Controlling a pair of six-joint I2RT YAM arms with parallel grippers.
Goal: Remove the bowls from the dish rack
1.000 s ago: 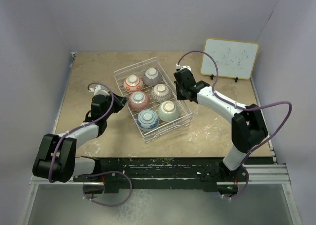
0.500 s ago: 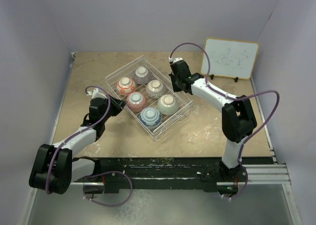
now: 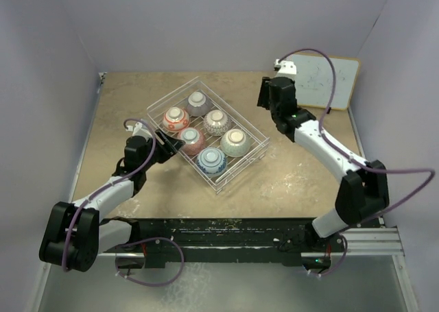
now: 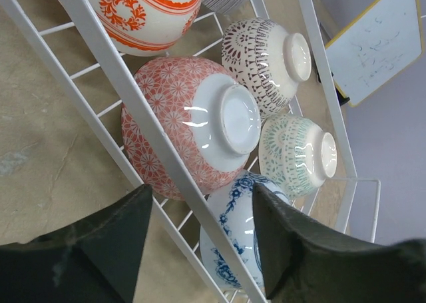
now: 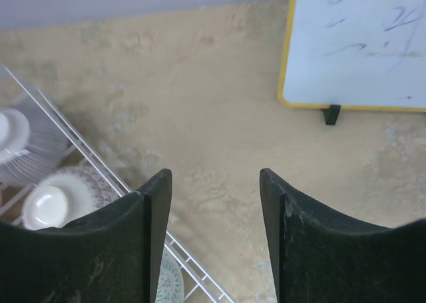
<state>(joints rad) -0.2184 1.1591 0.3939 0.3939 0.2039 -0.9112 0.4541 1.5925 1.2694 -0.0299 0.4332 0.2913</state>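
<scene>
On table (image 3: 295, 178) | dish rack (image 3: 233, 113) axis far-left to near-right | bowls (image 3: 211, 160) seemingly inverted

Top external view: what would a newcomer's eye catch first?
Six patterned bowls sit upside down in the white wire dish rack at the centre of the view. The left gripper stands open at the rack's left rim; the right gripper hangs open near the whiteboard.
</scene>
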